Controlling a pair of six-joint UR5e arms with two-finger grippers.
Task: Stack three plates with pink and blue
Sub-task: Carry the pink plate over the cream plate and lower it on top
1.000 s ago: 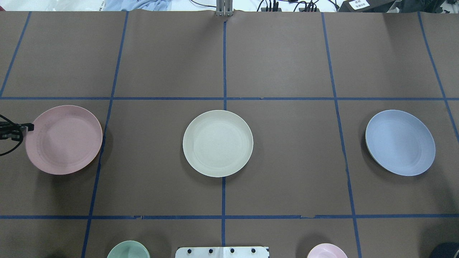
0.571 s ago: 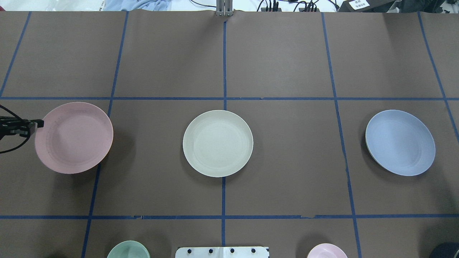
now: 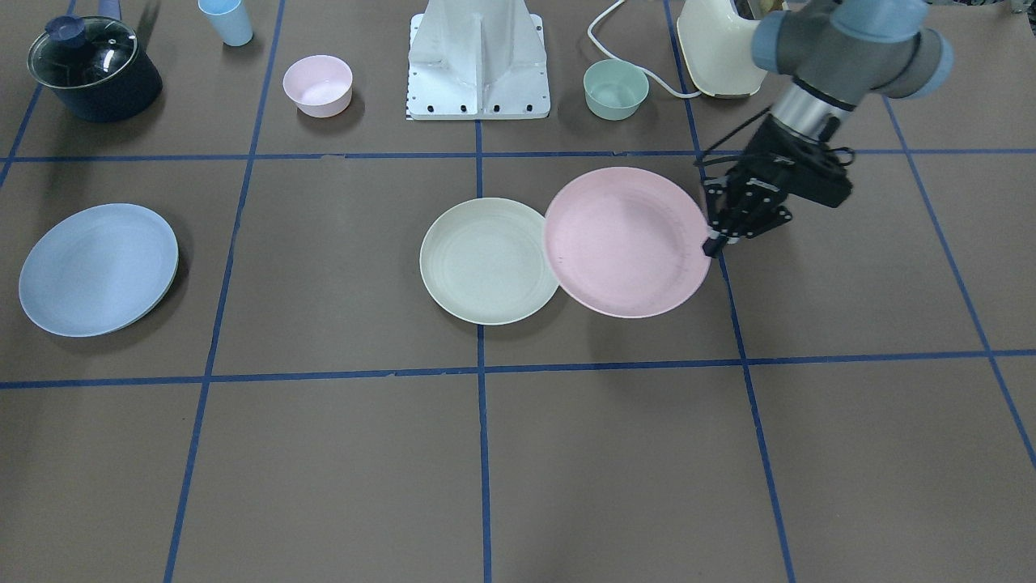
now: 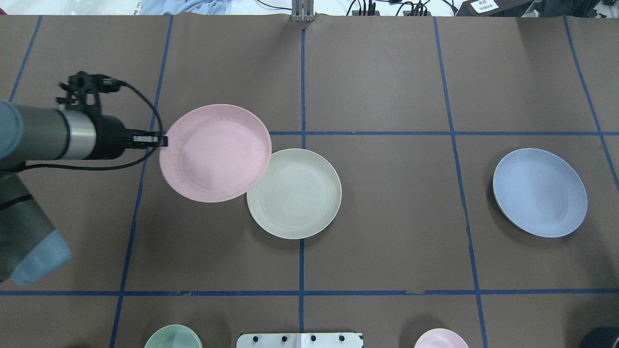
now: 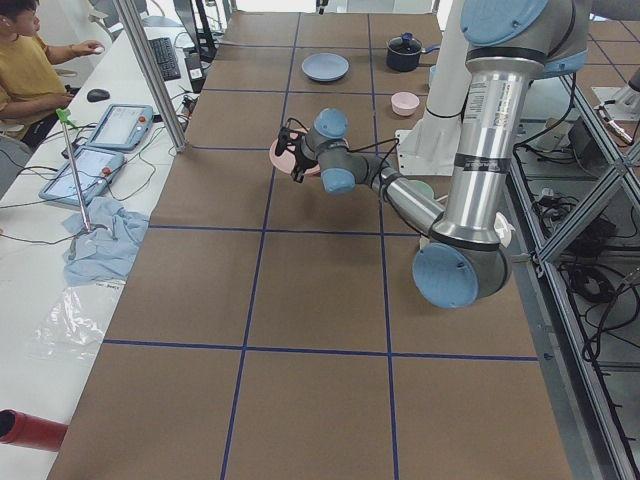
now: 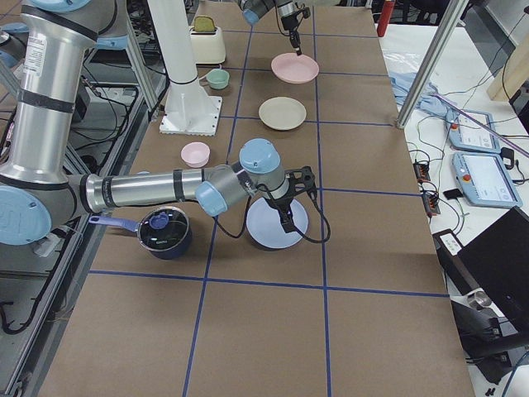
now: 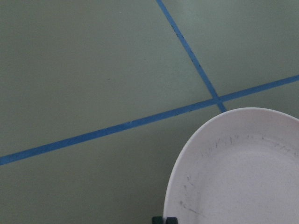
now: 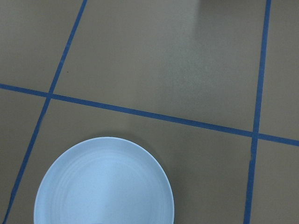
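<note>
My left gripper (image 4: 162, 140) is shut on the left rim of the pale pink plate (image 4: 215, 153) and holds it above the table, roughly level. The pink plate's right edge overlaps the left edge of the cream-white plate (image 4: 297, 195), which lies at the table's middle. The left wrist view shows the pink plate (image 7: 243, 172) with dark specks over blue tape lines. The pale blue plate (image 4: 539, 192) lies far right. My right gripper (image 6: 289, 219) shows only in the exterior right view, hanging over the blue plate (image 8: 105, 184); I cannot tell whether it is open.
Along the robot's side stand a small pink bowl (image 3: 317, 84), a mint-green bowl (image 3: 616, 89), a dark pot with a glass lid (image 3: 93, 67), a light blue cup (image 3: 226, 20), a cream appliance (image 3: 716, 48) and the white base (image 3: 479, 61).
My left gripper has carried the pink plate from the table's far left toward the middle, so it now overlaps the cream-white plate's edge. The other plates have not moved.
</note>
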